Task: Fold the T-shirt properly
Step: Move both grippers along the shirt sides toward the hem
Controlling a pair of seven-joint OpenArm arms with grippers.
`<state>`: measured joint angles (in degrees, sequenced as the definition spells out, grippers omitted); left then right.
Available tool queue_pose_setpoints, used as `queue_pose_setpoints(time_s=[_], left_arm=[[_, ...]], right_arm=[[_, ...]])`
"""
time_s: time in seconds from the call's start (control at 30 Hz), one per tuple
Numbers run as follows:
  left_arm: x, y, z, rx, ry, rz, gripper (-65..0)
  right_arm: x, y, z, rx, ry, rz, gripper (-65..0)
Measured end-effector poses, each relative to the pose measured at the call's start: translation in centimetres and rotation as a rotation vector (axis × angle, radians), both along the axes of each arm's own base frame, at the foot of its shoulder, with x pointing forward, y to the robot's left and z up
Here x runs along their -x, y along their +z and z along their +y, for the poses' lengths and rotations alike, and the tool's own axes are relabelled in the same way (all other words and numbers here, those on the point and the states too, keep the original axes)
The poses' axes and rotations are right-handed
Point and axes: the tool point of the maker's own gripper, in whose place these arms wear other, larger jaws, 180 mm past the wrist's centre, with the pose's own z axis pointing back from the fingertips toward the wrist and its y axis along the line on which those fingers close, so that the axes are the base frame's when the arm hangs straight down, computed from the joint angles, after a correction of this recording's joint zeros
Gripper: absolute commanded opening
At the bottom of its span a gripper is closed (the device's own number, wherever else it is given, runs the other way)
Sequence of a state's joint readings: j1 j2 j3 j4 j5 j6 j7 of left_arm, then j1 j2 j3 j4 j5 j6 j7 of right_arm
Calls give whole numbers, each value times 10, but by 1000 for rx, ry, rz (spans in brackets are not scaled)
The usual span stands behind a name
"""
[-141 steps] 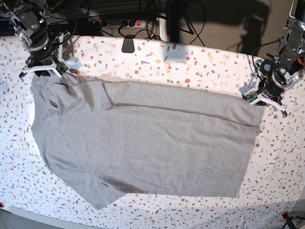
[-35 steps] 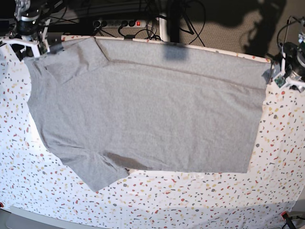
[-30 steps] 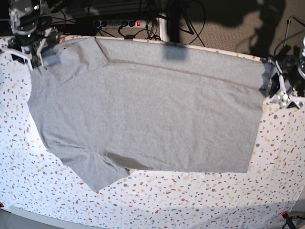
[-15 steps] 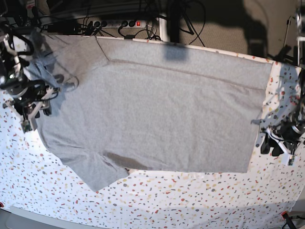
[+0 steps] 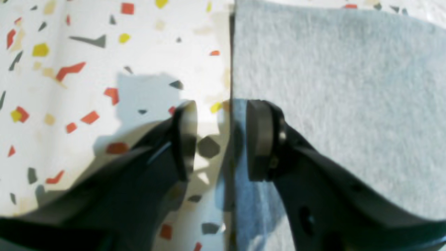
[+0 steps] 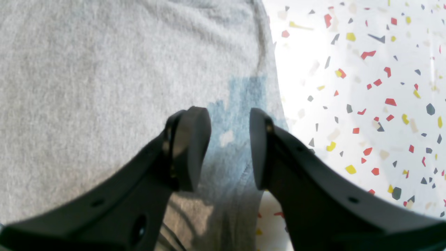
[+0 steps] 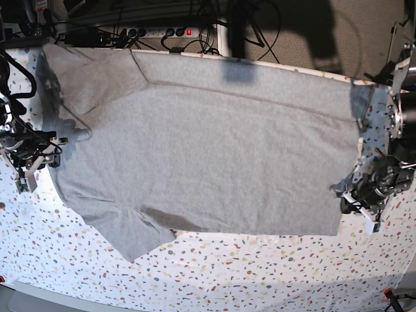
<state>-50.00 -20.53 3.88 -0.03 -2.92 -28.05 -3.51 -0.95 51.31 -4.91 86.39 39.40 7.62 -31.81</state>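
I have the T-shirt (image 7: 208,146) spread flat and plain side up across the speckled table (image 7: 260,273), its far edge at the table's back rim, one sleeve at the far corner and the other pointing toward the near edge. Behind the table a power strip (image 7: 162,31) and a tangle of cables (image 7: 214,19) lie on the floor, clear of my arms; nothing sits on the cloth.

My left gripper (image 5: 217,139) hangs at a slant over the shirt's side edge, one finger above bare table, the other above cloth, jaws narrowly apart with nothing between them. My right gripper (image 6: 228,146) is over the shirt just inside its edge, jaws likewise part open and empty; the tips are well clear of the fabric.

Compared with half a second ago, the left gripper (image 7: 359,200) has come in against the shirt's lower side corner, and the right gripper (image 7: 31,166) sits a little lower along the opposite edge. The shirt itself lies as it did.
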Motion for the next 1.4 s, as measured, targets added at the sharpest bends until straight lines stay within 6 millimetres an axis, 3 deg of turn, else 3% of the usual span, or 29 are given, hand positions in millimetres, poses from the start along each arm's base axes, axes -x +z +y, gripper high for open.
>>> queue_pose_setpoints(time_s=[0.3, 0.67, 0.83, 1.4], left_arm=[[10, -13, -1, -7, 3, 23, -435], [15, -20, -25, 50, -53, 43, -435], [16, -19, -34, 81, -89, 46, -435], [0, -1, -36, 55, -118, 14, -433]], right_arm=[[0, 0, 0, 1, 0, 2, -414], [0, 0, 0, 1, 0, 3, -414], [1, -1, 0, 2, -1, 8, -414], [3, -3, -1, 3, -4, 21, -414]])
